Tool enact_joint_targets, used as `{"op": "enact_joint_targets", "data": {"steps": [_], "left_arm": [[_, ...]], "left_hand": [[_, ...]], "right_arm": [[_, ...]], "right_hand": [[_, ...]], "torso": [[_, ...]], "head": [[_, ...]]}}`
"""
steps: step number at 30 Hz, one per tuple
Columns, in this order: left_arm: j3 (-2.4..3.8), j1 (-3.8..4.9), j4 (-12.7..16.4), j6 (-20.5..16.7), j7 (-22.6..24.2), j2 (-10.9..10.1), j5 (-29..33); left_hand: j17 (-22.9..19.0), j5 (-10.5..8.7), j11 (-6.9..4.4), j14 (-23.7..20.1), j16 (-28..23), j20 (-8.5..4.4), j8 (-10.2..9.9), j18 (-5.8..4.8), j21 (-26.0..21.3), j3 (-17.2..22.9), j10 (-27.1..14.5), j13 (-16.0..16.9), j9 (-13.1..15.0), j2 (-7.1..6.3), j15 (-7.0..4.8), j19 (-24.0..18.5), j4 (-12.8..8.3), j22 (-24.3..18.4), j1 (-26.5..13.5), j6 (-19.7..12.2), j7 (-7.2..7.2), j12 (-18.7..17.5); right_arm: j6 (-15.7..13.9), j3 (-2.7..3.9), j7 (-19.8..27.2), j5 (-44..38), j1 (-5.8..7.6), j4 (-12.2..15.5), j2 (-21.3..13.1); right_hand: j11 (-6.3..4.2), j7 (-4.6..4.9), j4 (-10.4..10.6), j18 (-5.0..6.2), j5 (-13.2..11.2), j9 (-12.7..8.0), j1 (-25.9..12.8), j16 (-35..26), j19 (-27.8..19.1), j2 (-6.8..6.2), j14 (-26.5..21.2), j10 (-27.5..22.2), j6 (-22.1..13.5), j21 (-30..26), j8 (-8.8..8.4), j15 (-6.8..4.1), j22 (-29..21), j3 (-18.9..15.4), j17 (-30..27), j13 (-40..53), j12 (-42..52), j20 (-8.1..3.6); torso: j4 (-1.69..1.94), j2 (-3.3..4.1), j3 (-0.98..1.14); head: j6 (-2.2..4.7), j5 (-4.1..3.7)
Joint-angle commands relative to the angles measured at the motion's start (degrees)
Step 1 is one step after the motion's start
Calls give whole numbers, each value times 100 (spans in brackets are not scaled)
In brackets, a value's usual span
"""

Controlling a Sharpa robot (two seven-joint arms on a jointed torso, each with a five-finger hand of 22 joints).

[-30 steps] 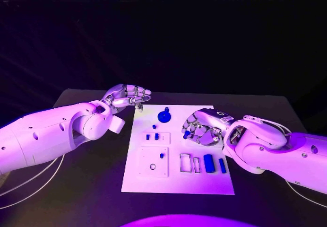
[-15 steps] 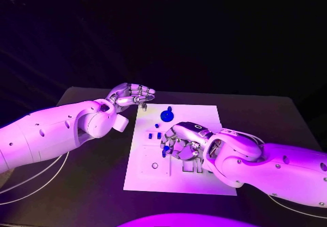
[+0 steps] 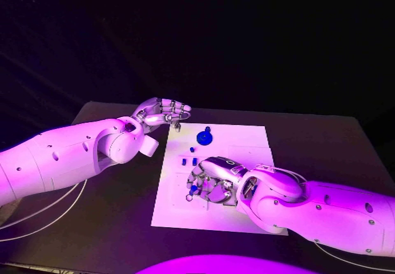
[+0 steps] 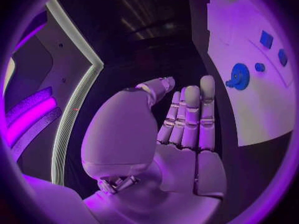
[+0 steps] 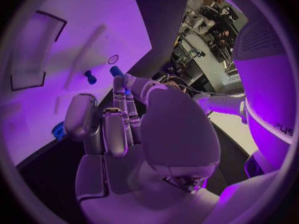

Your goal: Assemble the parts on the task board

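Since 1 s ago my right hand (image 3: 216, 181) has crossed the task board (image 3: 238, 137) from its right side to its left, where it pinches a small blue part (image 5: 117, 72) at its fingertips, long axis aimed down at the board. My left hand (image 3: 162, 112) hovers past the board's far-left corner, fingers curled together, holding nothing.

Black table (image 3: 99, 228), dark bkgd, purple light

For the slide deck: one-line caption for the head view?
Right hand pinches a small blue part over the white task board; left hand hovers at its far corner.
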Motion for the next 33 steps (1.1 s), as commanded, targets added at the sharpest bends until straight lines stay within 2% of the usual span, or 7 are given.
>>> {"op": "enact_joint_targets", "data": {"steps": [1,8,14,19,33], "left_arm": [[4,3,22,96,24,10,2],[4,3,20,99,21,17,2],[4,3,18,101,20,19,2],[4,3,15,103,17,16,2],[4,3,15,101,14,6,2]], "left_hand": [[-8,33,-10,-29,16,42,30,44,-43,-6,-52,-1,-8,12,9,-1,45,-11,-47,-44,122,37],[-8,33,-10,-29,16,42,30,44,-43,-6,-52,-1,-8,12,9,-1,45,-11,-47,-44,122,37],[-8,33,-10,-29,16,42,30,44,-43,-6,-52,-1,-8,12,9,-1,45,-11,-47,-44,122,37],[-9,34,-9,-31,18,44,35,44,-46,-6,-59,-1,-8,15,10,-2,51,-14,-54,-50,123,43],[-9,34,-9,-31,18,44,35,44,-46,-6,-59,-1,-8,15,10,-2,51,-14,-54,-50,123,43]], "right_arm": [[27,-7,136,-155,-43,-54,42],[16,-14,137,-229,-80,-150,100],[-9,-21,150,-256,-138,-222,176],[-18,-24,158,-266,-190,-266,218],[11,-26,160,-269,-218,-277,242]], "right_hand": [[-43,2,-17,-100,39,361,-5,-2,-26,48,206,-3,38,-21,181,-20,-9,-3,-8,7,-40,-1],[-40,6,-31,-102,38,367,-14,1,-24,49,207,1,35,-13,184,-18,-1,6,0,9,-47,0],[-40,7,-39,-102,38,369,-18,4,-24,50,209,4,34,-13,185,-18,1,10,9,10,-51,1],[-40,7,-39,-102,38,369,-18,4,-24,50,209,4,34,-13,185,-18,1,10,9,10,-51,1],[-39,8,-48,-102,38,373,-21,6,-27,51,210,7,34,-16,187,-17,0,17,12,11,-54,1]], "torso": [[-7,-1,4],[-2,0,3],[1,0,11],[-1,0,5],[1,-2,3]], "head": [[-13,26],[-20,35],[-26,54],[-38,62],[-54,75]]}}
